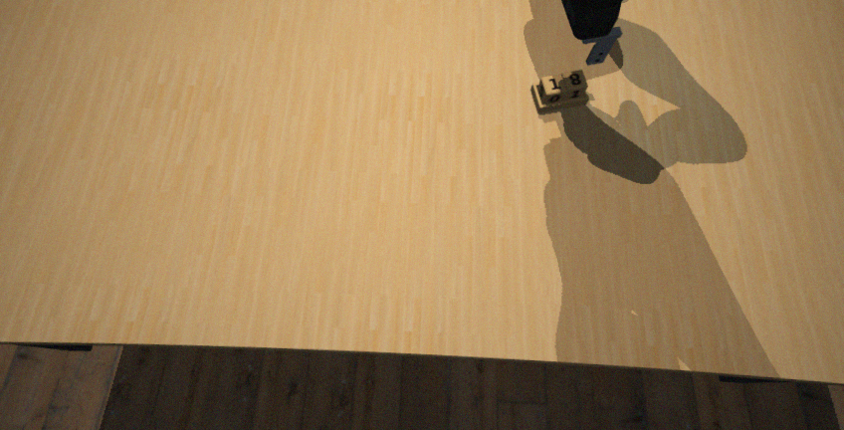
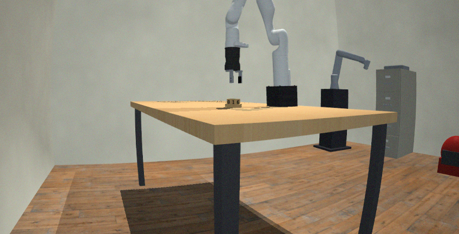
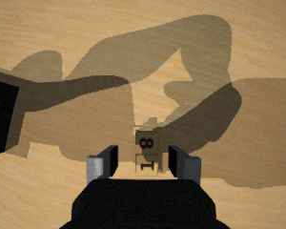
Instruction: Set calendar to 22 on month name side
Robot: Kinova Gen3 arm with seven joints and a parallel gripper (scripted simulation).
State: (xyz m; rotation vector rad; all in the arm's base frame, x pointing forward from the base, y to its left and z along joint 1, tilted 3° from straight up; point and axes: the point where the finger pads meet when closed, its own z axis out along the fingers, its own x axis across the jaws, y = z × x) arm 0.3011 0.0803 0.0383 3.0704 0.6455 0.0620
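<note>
Claw [image 2: 235, 79] hangs open, well above the calendar [image 2: 233, 102]

Apparently open air between end effector [image 2: 235, 79] and cubes [image 2: 233, 102].

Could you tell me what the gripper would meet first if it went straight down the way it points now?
Probably the calendar cube showing an 8 on top: in the wrist view it lies between the open gripper's fingers. The top view hints at a slight offset, so it might touch the table beside it.

tray [image 1: 539, 107] on table [image 1: 296, 188] | cubes [image 1: 562, 82] side by side, tops 1, 8 | end effector [image 1: 601, 50] beside, open
</note>
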